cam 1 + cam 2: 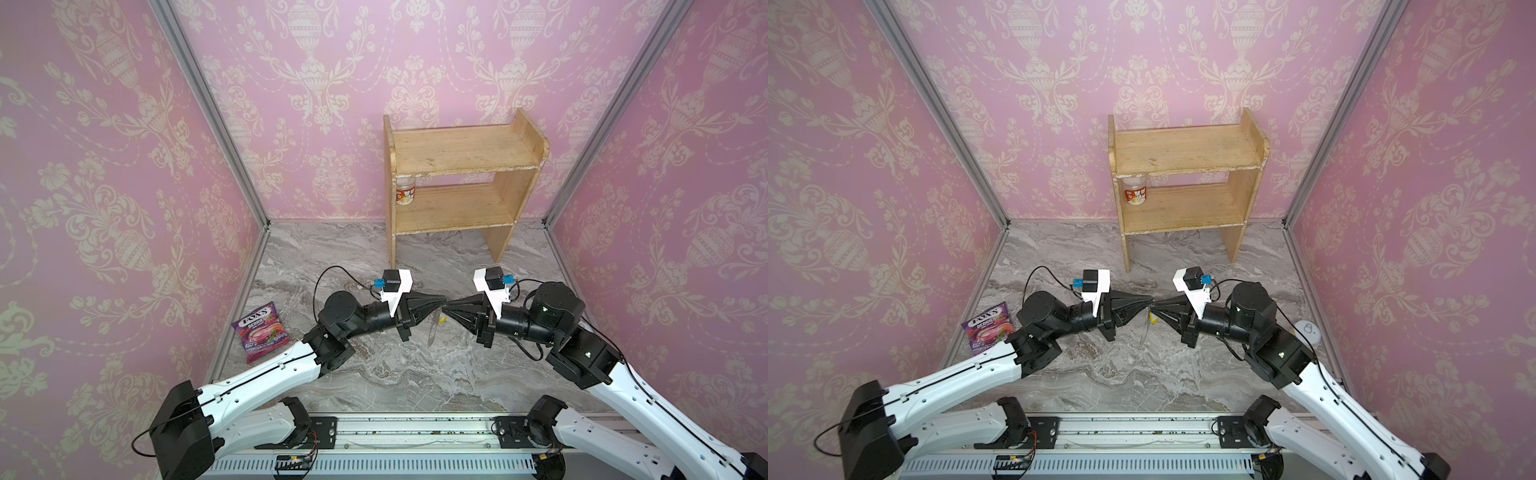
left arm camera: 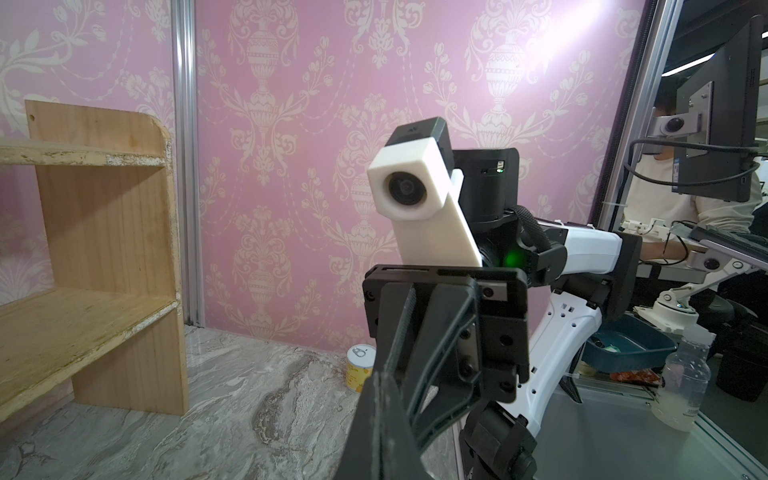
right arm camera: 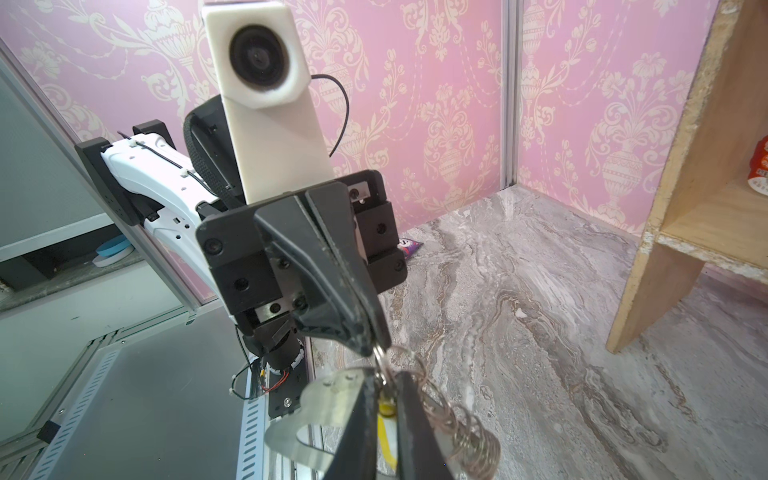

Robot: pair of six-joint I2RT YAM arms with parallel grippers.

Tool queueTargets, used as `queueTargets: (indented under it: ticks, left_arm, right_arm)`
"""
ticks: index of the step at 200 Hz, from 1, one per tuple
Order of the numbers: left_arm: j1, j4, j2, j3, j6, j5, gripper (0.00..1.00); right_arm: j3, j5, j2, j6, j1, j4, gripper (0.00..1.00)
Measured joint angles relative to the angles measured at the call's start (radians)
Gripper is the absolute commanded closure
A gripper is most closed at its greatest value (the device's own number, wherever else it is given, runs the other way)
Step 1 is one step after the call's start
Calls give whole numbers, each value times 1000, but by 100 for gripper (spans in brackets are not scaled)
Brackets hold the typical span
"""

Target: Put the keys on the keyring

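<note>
Marble counter lies under both claws. Wooden shelf stands well behind them, with a jar on its lower board. FOX'S candy bag lies out past the left claw's wrist. Tin can behind right claw, seen in left wrist view.

Left claw and right claw meet tip to tip above the counter. In both top views the keyring is just a thin plate hanging under the tips. The right wrist view adds detail: left claw pinched together on one of its small rings.

Keys: the yellow tag shows in the narrow gap between the right claw's fingers. Can't tell if it is clamped.
</note>
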Motion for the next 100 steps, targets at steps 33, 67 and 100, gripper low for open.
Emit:
queueTargets:
  ticks: [33,67,100]
  left_arm:
    - [0,9,0,0,-3,4,100]
    - [0,22,-2,0,-3,9,100]
    - [0,24,-5,0,-3,19,100]
  right_arm:
    - [0,-6,0,15,0,14,93]
    - [0,-17,-5,25,-4,24,100]
    - [0,-27,-6,26,-4,26,100]
